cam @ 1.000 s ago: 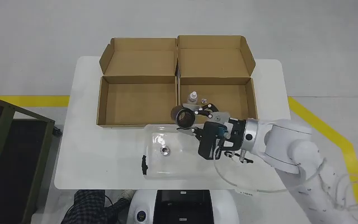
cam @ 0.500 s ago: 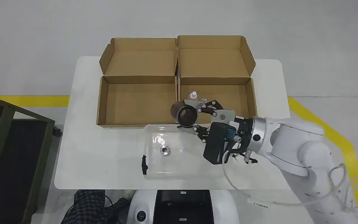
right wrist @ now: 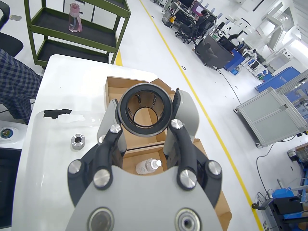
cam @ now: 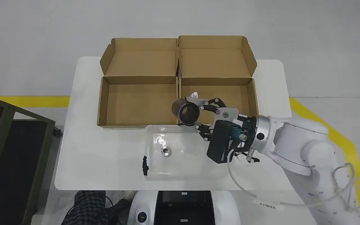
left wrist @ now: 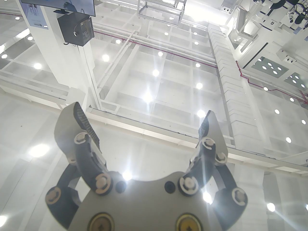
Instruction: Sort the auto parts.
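Top view places the right gripper [cam: 190,113] over the near edge of two open cardboard boxes that stand side by side on the white surface [cam: 95,146]. Its fingers are clamped on a black cylindrical sleeve [cam: 185,114]. The sleeve is held tilted, one open end turned toward the robot, about where the left box [cam: 138,104] and the right box [cam: 236,98] meet, over the right box's near corner. A small white bottle [cam: 194,94] lies inside the right box, just beyond the sleeve. Nearer the robot, a clear plastic tray [cam: 149,135] sits on the surface next to the boxes' front walls, with a short metal bushing [cam: 166,151] standing in it and a scrap of black tape [cam: 144,166] at its left rim. Right wrist view looks along the right gripper [right wrist: 146,108]: the two fingers press the sleeve [right wrist: 144,97] from either side, and cardboard shows through its bore. The white bottle [right wrist: 148,165] lies below it in the box, and the bushing [right wrist: 77,141] and the tape [right wrist: 56,112] are off to one side in the tray. Left wrist view has the left gripper [left wrist: 142,109] pointing up at the ceiling, fingers spread wide with nothing between them.
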Controlling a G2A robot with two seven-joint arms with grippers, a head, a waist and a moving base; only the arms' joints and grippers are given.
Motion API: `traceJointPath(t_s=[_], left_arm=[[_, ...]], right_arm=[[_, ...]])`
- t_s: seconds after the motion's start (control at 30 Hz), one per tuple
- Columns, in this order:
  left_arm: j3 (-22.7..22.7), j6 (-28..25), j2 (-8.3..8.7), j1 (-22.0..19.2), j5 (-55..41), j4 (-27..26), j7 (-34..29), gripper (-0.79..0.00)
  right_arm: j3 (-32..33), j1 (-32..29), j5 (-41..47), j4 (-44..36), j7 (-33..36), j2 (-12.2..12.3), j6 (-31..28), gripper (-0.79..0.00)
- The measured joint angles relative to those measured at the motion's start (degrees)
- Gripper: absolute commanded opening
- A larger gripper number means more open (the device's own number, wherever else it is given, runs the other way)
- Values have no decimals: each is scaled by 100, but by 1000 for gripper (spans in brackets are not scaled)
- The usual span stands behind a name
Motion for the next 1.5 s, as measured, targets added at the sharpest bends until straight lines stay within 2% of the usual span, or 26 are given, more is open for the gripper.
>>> traceJointPath(t_s=[0.33, 0.8, 1.1, 1.5], left_arm=[[0, 0, 0, 0, 0, 0, 0, 0], [0, 0, 0, 0, 0, 0, 0, 0], [0, 0, 0, 0, 0, 0, 0, 0], [0, 0, 0, 0, 0, 0, 0, 0]], right_arm=[[-778, 348, -259, 370, 75, -103, 46, -785], [-2153, 1483, -293, 1885, -39, -509, 436, -785], [-2691, 1990, -35, 2857, 89, -793, 759, -785], [-3140, 2445, 352, 4119, 306, -1128, 857, -785]])
